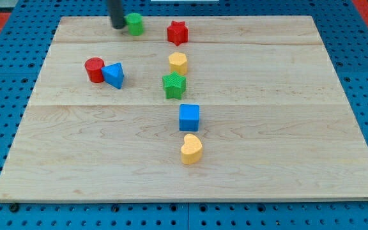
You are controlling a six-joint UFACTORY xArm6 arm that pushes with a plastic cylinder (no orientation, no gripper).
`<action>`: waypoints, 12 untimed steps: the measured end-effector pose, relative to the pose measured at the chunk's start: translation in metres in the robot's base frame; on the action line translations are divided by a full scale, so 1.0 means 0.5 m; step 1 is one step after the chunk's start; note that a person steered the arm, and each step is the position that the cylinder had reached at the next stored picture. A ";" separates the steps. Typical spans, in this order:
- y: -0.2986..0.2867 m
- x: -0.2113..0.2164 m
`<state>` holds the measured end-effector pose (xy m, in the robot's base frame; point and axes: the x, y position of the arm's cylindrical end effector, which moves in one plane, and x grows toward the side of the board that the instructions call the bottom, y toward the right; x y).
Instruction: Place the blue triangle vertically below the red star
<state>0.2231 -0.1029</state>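
The blue triangle (114, 75) lies at the board's upper left, touching the red cylinder (94, 69) on its left. The red star (177, 32) sits near the view's top, right of centre-left. My tip (117, 26) is at the view's top, just left of the green cylinder (135, 23), well above the blue triangle and left of the red star. Directly below the red star stand the yellow hexagon (178, 62) and then the green star (174, 85).
A blue cube (189, 117) and a yellow heart (191, 149) stand lower in the same column, near the board's middle. The wooden board (299, 128) lies on a blue perforated table.
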 end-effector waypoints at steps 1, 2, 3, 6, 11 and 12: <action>0.125 0.003; 0.102 0.003; 0.092 0.041; -0.187 0.400; -0.092 0.259; -0.028 0.236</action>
<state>0.3410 -0.1171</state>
